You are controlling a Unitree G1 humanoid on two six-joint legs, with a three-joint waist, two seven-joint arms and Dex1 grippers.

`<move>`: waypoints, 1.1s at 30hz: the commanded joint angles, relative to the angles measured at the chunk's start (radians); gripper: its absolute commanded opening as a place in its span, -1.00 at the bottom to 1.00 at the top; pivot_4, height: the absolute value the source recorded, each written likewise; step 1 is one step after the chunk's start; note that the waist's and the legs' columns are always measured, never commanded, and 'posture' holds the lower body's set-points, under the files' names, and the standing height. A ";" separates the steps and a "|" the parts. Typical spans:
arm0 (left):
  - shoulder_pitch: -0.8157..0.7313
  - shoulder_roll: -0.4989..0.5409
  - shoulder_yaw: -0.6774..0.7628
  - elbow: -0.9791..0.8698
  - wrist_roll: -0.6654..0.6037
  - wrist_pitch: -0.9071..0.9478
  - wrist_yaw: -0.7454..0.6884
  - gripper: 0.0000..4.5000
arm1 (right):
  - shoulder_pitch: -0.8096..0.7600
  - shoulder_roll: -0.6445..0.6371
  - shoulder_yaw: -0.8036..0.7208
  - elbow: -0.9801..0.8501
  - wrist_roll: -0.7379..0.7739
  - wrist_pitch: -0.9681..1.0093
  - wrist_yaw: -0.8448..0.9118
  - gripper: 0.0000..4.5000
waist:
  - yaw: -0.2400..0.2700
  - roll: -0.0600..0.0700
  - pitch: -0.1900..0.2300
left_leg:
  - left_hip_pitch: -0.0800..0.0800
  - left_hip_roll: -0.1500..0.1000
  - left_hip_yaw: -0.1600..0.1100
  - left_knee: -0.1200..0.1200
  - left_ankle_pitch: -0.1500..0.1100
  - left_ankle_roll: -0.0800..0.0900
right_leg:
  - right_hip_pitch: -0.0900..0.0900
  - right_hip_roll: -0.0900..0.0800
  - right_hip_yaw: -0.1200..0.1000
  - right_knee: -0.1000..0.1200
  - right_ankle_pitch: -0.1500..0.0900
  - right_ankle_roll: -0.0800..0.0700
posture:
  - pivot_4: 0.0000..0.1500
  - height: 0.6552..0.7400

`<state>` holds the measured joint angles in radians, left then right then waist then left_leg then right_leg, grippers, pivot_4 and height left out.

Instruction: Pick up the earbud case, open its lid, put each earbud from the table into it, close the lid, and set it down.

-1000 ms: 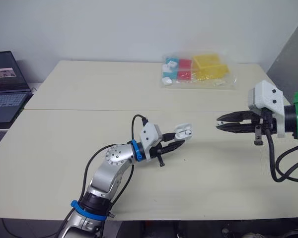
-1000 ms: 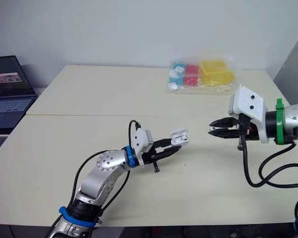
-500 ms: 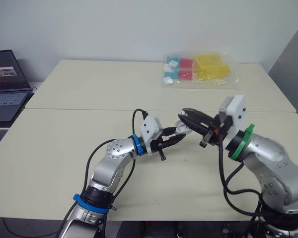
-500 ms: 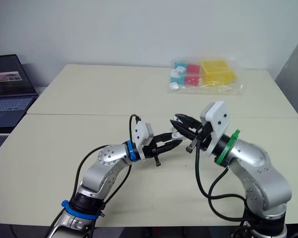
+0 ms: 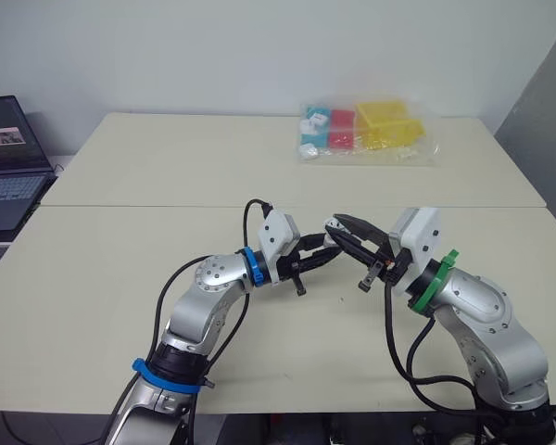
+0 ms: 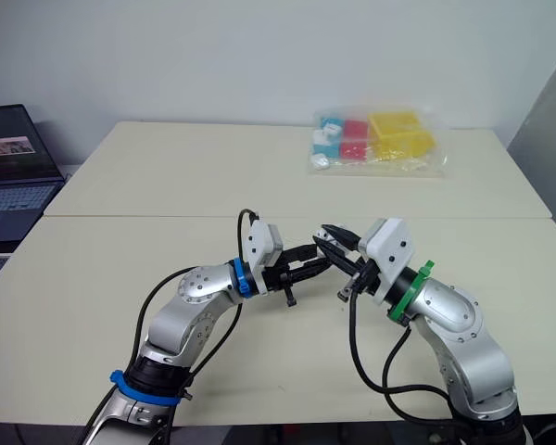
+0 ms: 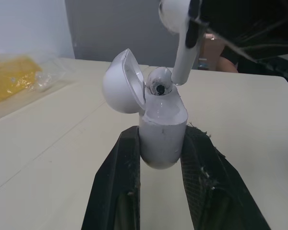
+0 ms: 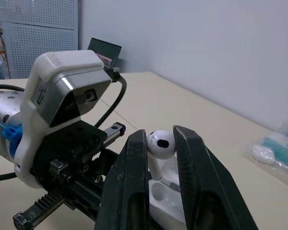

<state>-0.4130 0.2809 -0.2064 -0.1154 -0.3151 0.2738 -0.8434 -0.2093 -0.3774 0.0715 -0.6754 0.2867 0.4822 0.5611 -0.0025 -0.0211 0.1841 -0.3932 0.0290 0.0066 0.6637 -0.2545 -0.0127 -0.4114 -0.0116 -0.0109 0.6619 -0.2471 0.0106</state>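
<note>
My left gripper point(image 7: 161, 140) is shut on the body of the white earbud case point(image 7: 162, 120), held upright above the table's middle. The case's lid point(image 7: 121, 82) stands open, and one earbud point(image 7: 158, 82) sits in a socket. My right gripper point(image 8: 161, 142) is shut on the second white earbud point(image 8: 161, 143), stem pointing down, right over the case's point(image 8: 169, 195) open top. In the left wrist view this earbud point(image 7: 181, 43) hangs just above the free socket. From the head, the two grippers meet tip to tip, left point(image 5: 317, 257) and right point(image 5: 341, 228).
A clear plastic bag of yellow, red and blue blocks point(image 5: 362, 134) lies at the table's far edge, a little right of centre. An open laptop point(image 5: 4, 162) stands off the table's left end. A seam point(image 5: 148, 206) crosses the tabletop.
My right arm has swung in from the right, bringing its gripper with the earbud to the open case. The left gripper has held the case almost still.
</note>
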 commanded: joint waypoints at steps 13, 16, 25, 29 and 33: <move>-0.014 0.000 0.010 -0.062 -0.023 0.005 -0.002 -0.65 | 0.030 0.010 0.049 0.052 -0.038 -0.124 -0.013 -0.82 | 0.000 0.000 0.000 | 0.000 0.000 0.000 0.000 0.000 0.000 | 0.000 0.000 0.000 0.000 0.000 0.000 | 1.00 1.00; -0.014 0.000 0.010 -0.066 -0.023 0.008 -0.001 -0.65 | 0.032 0.011 0.057 0.054 -0.038 -0.130 -0.018 -0.82 | 0.000 0.000 0.000 | 0.000 0.000 0.000 0.000 0.000 0.000 | 0.000 0.000 0.000 0.000 0.000 0.000 | 1.00 1.00; -0.011 0.001 0.014 -0.073 -0.027 0.012 -0.001 -0.65 | 0.044 0.008 0.056 0.078 -0.050 -0.155 -0.028 -0.82 | 0.000 0.000 0.000 | 0.000 0.000 0.000 0.000 0.000 0.000 | 0.000 0.000 0.000 0.000 0.000 0.000 | 1.00 1.00; -0.009 0.000 0.017 -0.077 -0.029 0.014 0.000 -0.65 | 0.053 0.010 0.060 0.078 -0.050 -0.158 -0.030 -0.82 | 0.000 0.000 0.000 | 0.000 0.000 0.000 0.000 0.000 0.000 | 0.000 0.000 0.000 0.000 0.000 0.000 | 1.00 1.00; -0.010 -0.003 0.020 -0.079 -0.031 0.016 0.004 -0.65 | 0.067 0.015 0.063 0.073 -0.028 -0.142 -0.028 -0.82 | 0.000 0.000 0.000 | 0.000 0.000 0.000 0.000 0.000 0.000 | 0.000 0.000 0.000 0.000 0.000 0.000 | 1.00 1.00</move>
<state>-0.4073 0.2848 -0.2072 -0.1445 -0.3151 0.3024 -0.8419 -0.1502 -0.3662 0.1304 -0.5843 0.2443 0.3371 0.5283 -0.0022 -0.0211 0.1841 -0.3933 0.0292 0.0065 0.6635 -0.2545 -0.0127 -0.4115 -0.0118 -0.0109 0.6616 -0.2471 0.0106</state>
